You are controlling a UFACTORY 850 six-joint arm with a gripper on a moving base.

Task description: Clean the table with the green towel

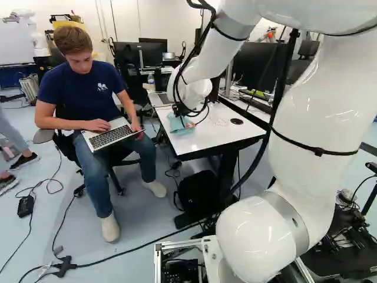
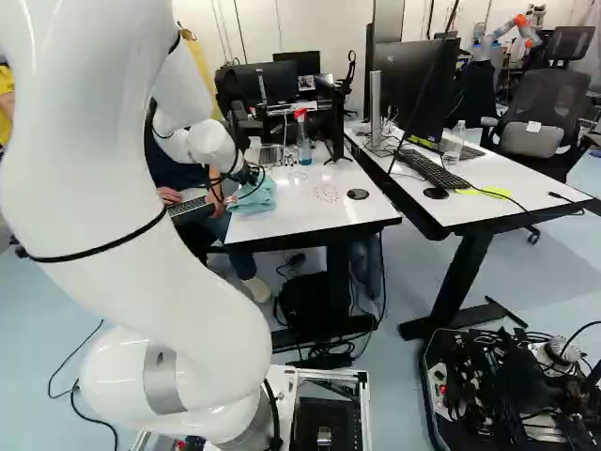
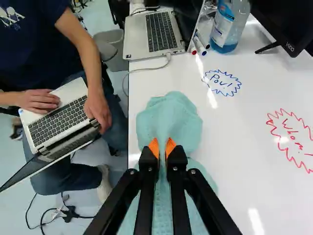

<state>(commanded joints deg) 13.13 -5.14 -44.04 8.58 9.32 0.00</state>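
At the left of the left base view a person sits beside the worktop with a laptop across the legs. A grey bin stands on the floor by the worktop's edge.

The towel, pale green, lies crumpled on the worktop along the edge nearest the person. The hand is clamped on it: a bunched ridge of cloth is pinched between the orange pads, and the rest spreads ahead of and beneath the fingers.

Beyond the towel is a second laptop, open, with a pale cable at its side. Next to it lie a few markers, then the spray bottle: clear, blue liquid inside, red head, a label on its side.

Nearer the towel is blue handwriting in a jagged ring; the letters look like "Povi". Farther along, red handwriting sits in a similar red ring, then a black disc.

On the second worktop, farther right, are a clear bottle, contents unclear, a keyboard and a mouse. A black tray below it is packed with tangled cables.
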